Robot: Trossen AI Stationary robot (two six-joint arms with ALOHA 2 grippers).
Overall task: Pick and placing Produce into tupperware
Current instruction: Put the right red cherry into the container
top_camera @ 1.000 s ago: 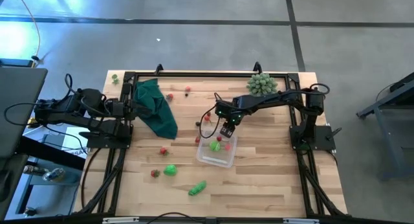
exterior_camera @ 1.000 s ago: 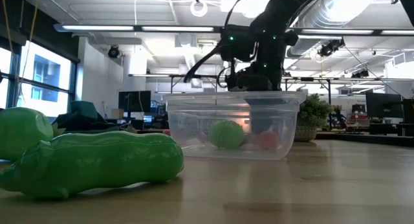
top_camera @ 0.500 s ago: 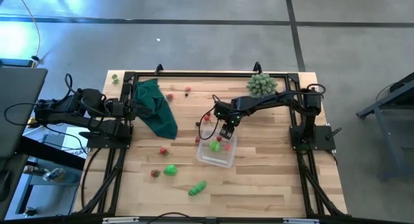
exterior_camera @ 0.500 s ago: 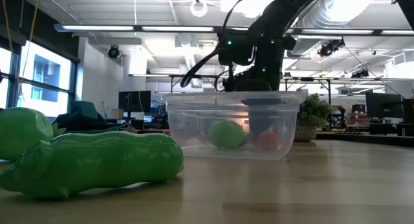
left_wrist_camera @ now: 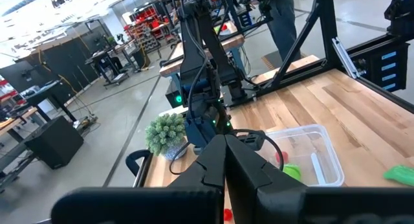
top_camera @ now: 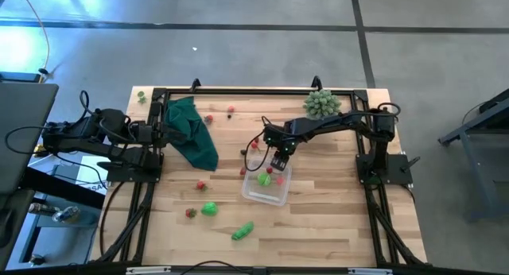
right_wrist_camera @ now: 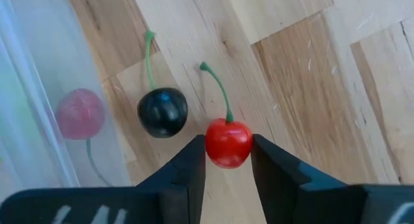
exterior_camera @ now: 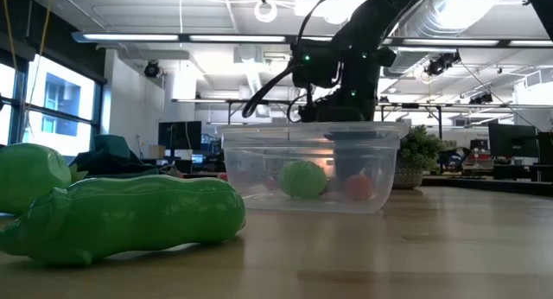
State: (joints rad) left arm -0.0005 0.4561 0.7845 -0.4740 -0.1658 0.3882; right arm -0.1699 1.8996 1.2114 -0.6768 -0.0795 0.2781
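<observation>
Overhead view angled down, low view table-level, both sharing tupperware (top_camera: 266, 187), 2 wrist close-ups

Wooden table (top_camera: 334, 219) carries tupperware (top_camera: 266, 187), produce (top_camera: 209, 209), cloth (top_camera: 191, 132).

A: colours at the right gripper (right_wrist_camera: 228, 160)?
B: black fingers (right_wrist_camera: 187, 169). red cherry (right_wrist_camera: 228, 143) between them, green stem. beside it a black cherry (right_wrist_camera: 162, 112), also green stem.
A: tupperware (exterior_camera: 311, 165)?
B: clear, just off the gripper. bright green ball (exterior_camera: 302, 179) and red piece (exterior_camera: 358, 187) inside, a pink one (right_wrist_camera: 80, 113) showing through the wall.
A: farther out?
B: table (top_camera: 334, 215) pale wood, plank pattern. dark green cloth (top_camera: 191, 132), pale green spiky plant (top_camera: 321, 102), bright green pod (exterior_camera: 130, 217).
</observation>
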